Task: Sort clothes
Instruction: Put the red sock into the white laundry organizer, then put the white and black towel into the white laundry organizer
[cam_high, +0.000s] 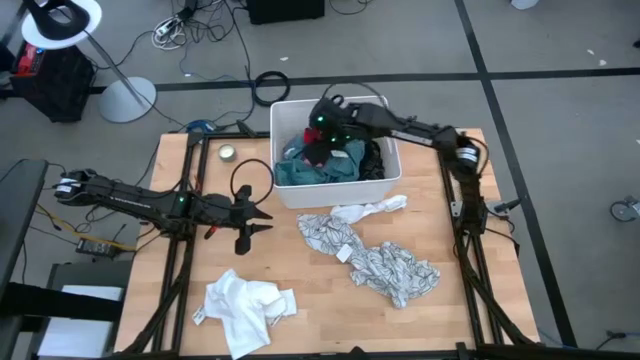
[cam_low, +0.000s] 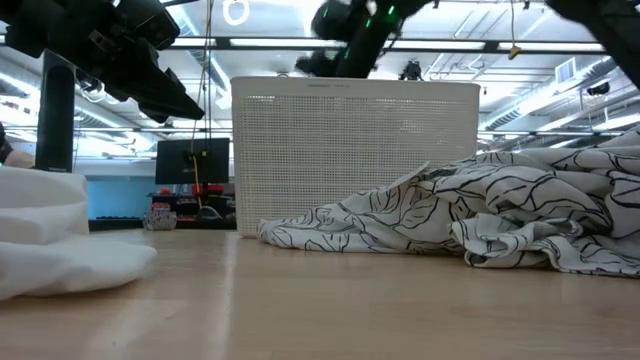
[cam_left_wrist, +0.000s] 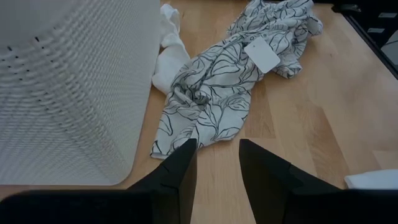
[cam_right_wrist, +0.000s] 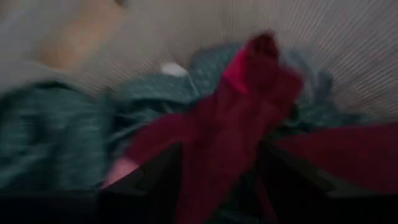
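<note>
A white plastic bin (cam_high: 283, 115) stands at the table's far middle and holds teal (cam_high: 300, 172), red (cam_high: 318, 153), black (cam_high: 372, 158) and blue clothes. My right gripper (cam_high: 318, 137) reaches into the bin from the right and is part open around the red garment (cam_right_wrist: 249, 106). A white garment with black leaf print (cam_high: 385, 262) lies crumpled on the table in front of the bin, with a white sock (cam_high: 378, 210) beside it. A plain white garment (cam_high: 240, 305) lies at the near left. My left gripper (cam_high: 266, 216) is open and empty, left of the leaf-print garment (cam_left_wrist: 217, 99). My right gripper has the red garment's bunched cloth (cam_right_wrist: 217, 149) between its two fingers, coming from above and pointing down into the bin. The view is blurred, so I cannot tell one layer from several. The rest of the red garment lies on the teal clothes (cam_right_wrist: 56, 137).
A small round tin (cam_high: 227, 153) lies on the table left of the bin. The bin's perforated wall (cam_left_wrist: 68, 93) stands close beside my left gripper. Bare wood shows at the near middle (cam_high: 330, 320) and the near right of the table.
</note>
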